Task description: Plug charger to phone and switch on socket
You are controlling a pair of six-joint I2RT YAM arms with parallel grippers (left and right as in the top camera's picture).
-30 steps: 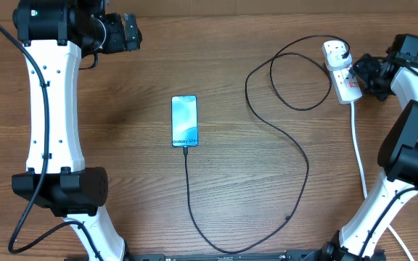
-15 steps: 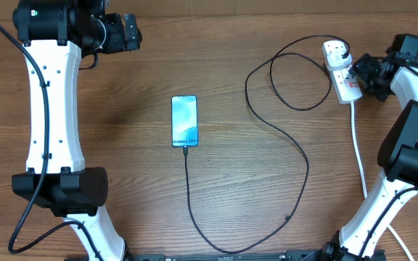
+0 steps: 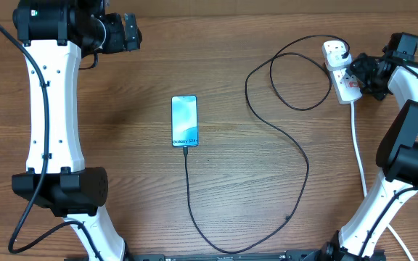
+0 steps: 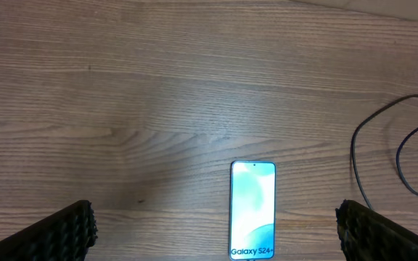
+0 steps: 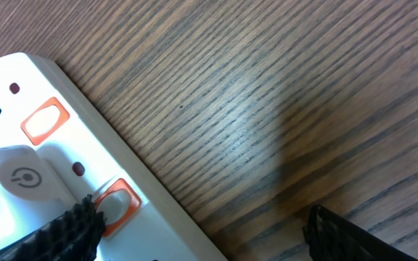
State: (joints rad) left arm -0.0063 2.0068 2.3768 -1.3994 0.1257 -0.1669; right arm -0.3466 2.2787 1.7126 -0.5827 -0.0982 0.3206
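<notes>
The phone [image 3: 184,120] lies flat mid-table, its light blue screen up; the left wrist view shows the phone [image 4: 252,210] low in the middle. The charger cable [image 3: 301,156] meets the phone's near end, loops right and runs up to its plug [image 3: 334,49] on the white socket [image 3: 342,81]. My right gripper [image 3: 355,72] is open over the socket's right side. In the right wrist view its left finger [image 5: 71,232] overlaps an orange switch [image 5: 118,203] on the socket [image 5: 20,167]. My left gripper [image 3: 130,32] hangs open far up left, well away from the phone.
The socket's thick white cord [image 3: 359,156] runs down the right side beside my right arm. A second orange switch [image 5: 46,119] sits farther along the strip. Part of the charger cable [image 4: 358,156] curves at the right of the left wrist view.
My right gripper has shifted slightly over the socket and its jaws have widened a little. Phone, cable and left arm have not moved.
</notes>
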